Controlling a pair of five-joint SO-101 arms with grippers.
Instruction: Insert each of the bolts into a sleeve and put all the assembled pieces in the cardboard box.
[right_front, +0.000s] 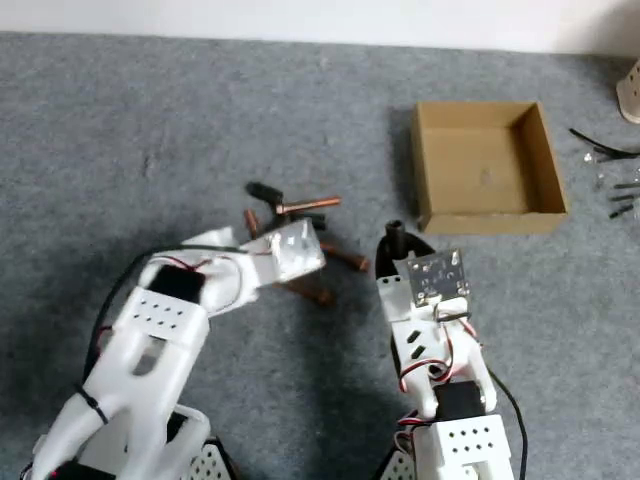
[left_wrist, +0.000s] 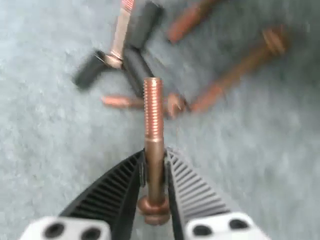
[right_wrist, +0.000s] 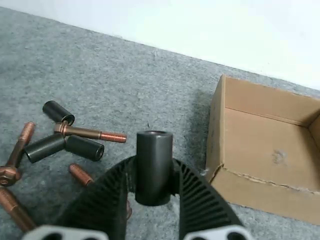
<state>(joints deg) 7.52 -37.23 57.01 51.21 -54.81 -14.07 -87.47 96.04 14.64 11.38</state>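
My left gripper (left_wrist: 155, 156) is shut on a copper bolt (left_wrist: 153, 115), gripped near its head, with the threaded end pointing at the pile on the carpet. In the high view the left gripper (right_front: 292, 250) hangs over that pile of loose bolts (right_front: 345, 258) and black sleeves (right_front: 265, 192). My right gripper (right_wrist: 154, 167) is shut on a black sleeve (right_wrist: 154, 147) held upright, open end up. This gripper (right_front: 397, 245) sits just in front of the near-left corner of the cardboard box (right_front: 490, 222), which has nothing in it. The box's (right_wrist: 260, 192) front wall is torn.
Three loose sleeves (right_wrist: 85, 147) and a bolt (right_wrist: 90, 133) laid across them lie on the grey carpet, with more bolts (right_wrist: 17, 150) nearby. Small black screws and a cable (right_front: 612, 180) lie right of the box. A white object (right_front: 630, 92) stands at the far right edge.
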